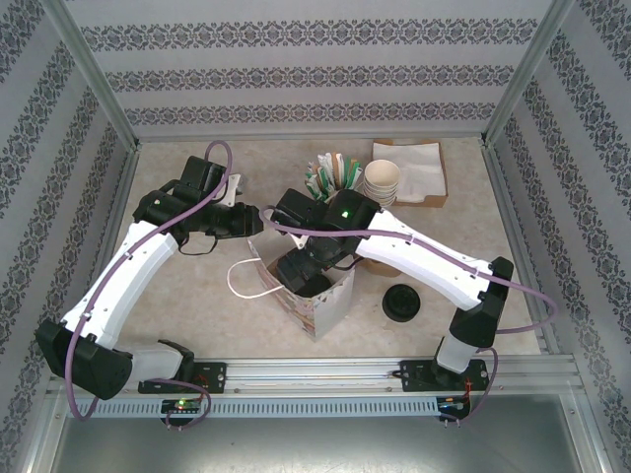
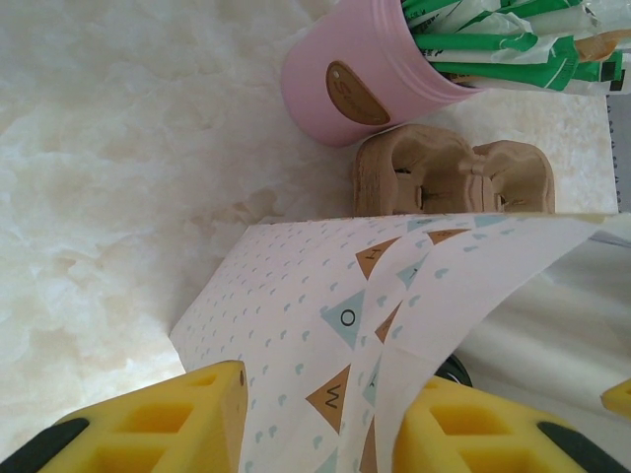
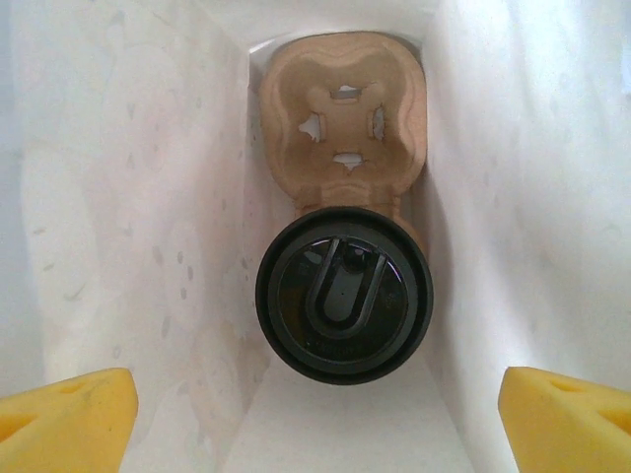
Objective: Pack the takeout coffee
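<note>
Black-lidded takeout coffee (image 3: 343, 293) sits inside the paper bag (image 3: 128, 197) (in a cardboard carrier (image 3: 343, 118)); right gripper (image 3: 317, 419) spread wide above the bag, left gripper (image 2: 325, 424) part open at its wall.

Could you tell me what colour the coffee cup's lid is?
Black lid, clearest in the right wrist view.

Both arms are reaching into the middle of the top view

Left gripper (image 2: 320, 399) is part open at the paper bag (image 2: 296, 296) wall, right gripper (image 3: 315, 404) is hanging wide open, pointing down.

Takeout coffee (image 3: 343, 294): body hidden under its lid; pink cup (image 2: 315, 69) cropped at top.
</note>
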Tool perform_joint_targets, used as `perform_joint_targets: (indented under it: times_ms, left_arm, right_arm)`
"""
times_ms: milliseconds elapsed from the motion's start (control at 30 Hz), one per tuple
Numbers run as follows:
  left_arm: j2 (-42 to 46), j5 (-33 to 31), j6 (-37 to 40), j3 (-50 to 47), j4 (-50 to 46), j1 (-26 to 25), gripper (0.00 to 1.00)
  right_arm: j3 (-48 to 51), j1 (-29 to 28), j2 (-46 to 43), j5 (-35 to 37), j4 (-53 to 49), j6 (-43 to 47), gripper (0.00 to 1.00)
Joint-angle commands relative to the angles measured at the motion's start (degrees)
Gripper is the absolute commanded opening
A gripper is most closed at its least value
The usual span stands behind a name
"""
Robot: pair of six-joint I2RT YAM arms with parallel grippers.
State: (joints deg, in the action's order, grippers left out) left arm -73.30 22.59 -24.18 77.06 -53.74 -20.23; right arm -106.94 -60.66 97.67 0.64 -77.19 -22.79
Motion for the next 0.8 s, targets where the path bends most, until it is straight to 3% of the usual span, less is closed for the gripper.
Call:
perform_joint_targets:
  times_ms: [0, 767]
  left_arm:
    - [0.3, -0.7, 1.1, 0.7, -1.2, -0.7, 0.40]
    - [1.1, -0.5, 0.7, -0.3, 0.2, -0.8, 0.41]
  right_arm:
    - [-3.1, -1.0, -2.0, 1.4, -2.9, -0.7, 0.95]
    - [-12.0, -2.3, -8.8, 3.2, -5.8, -0.8, 0.88]
